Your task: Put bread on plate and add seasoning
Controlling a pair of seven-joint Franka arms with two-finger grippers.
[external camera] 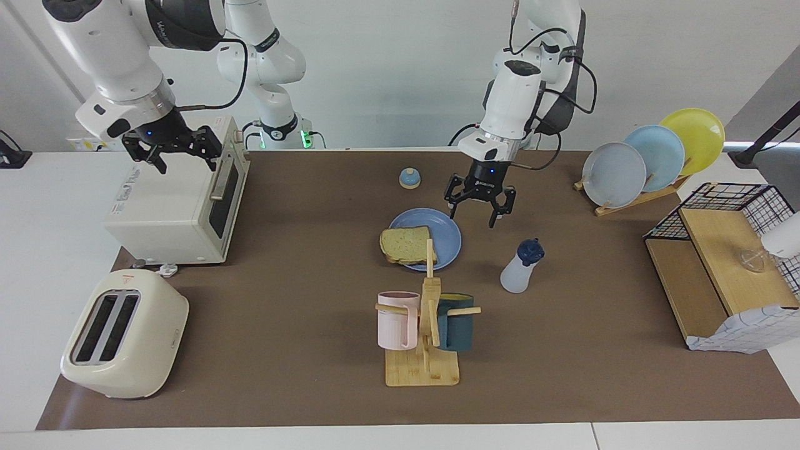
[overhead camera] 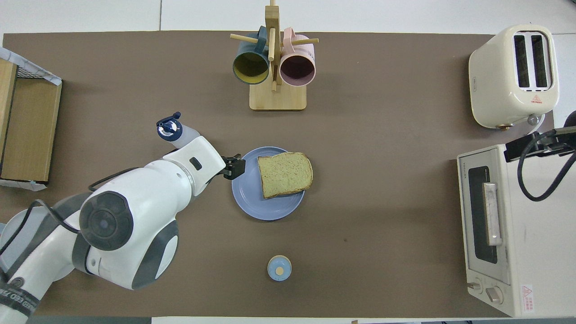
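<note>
Tabletop (external camera: 281,387): toaster oven (external camera: 178,203) at the right arm's end, on the edge nearer the robots; my right pincer (external camera: 172,149) waits over it, fingers apart, empty. Slot toaster (external camera: 125,334) at that end's corner farther from the robots. Mid-tabletop, plate (external camera: 447,240) carries the bread (external camera: 406,245), which overhangs the rim toward the right arm's end (step one looks done). Mug tree (external camera: 425,337) holds a pink and a dark mug. Seasoning (external camera: 522,267) stands upright, cap up, just beside the plate toward the left arm's end. My left pincer (external camera: 480,203) is open, empty, above the plate's rim; the bottle sits farther from the robots than the rim under it, so left arm is nearer.
</note>
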